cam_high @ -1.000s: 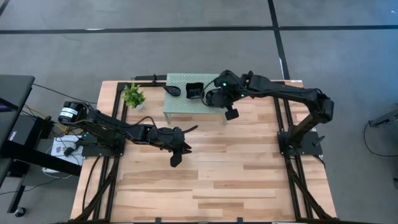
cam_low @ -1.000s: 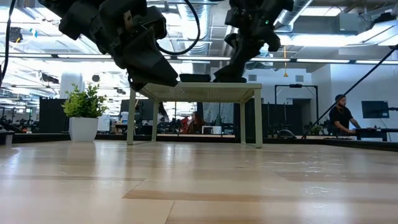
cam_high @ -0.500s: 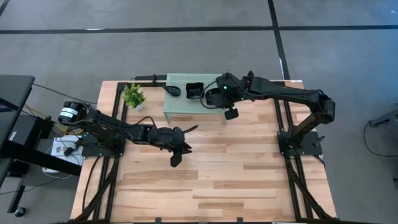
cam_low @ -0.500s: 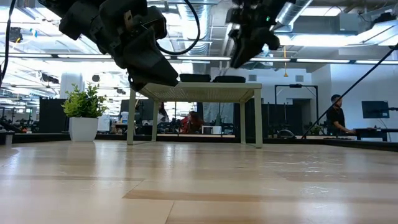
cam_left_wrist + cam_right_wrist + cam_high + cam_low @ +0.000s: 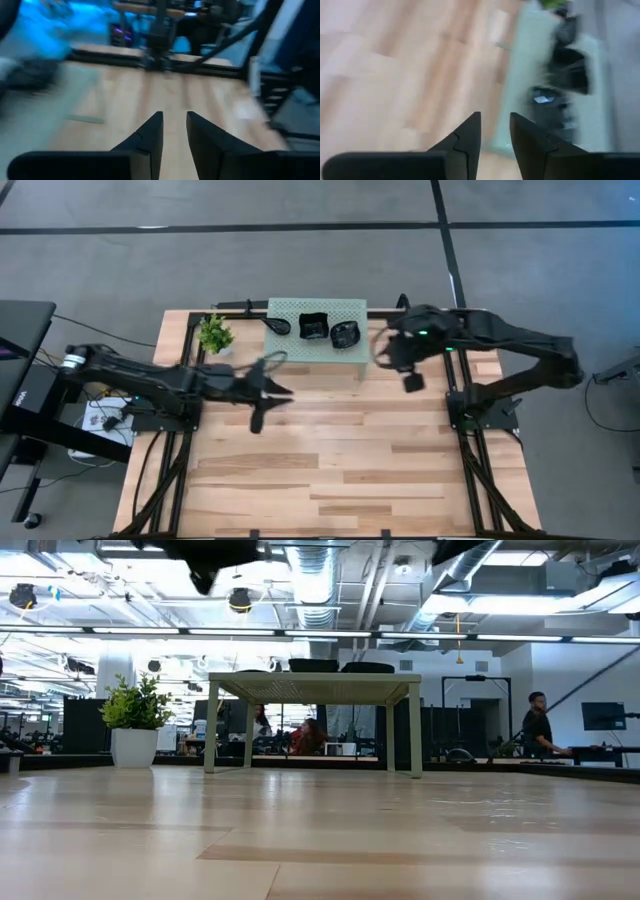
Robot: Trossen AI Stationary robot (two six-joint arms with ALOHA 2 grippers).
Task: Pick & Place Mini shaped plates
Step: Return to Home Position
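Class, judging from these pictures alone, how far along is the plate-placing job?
Done, by the look of it: three dark mini plates sit on the small green table. In hand: nothing; the left gripper and right gripper are both empty, narrowly parted, over bare wooden tabletop. Left: no other plates in view.

2 dark jointed arms — black cables, each pincer with 2 tapered black fingers.
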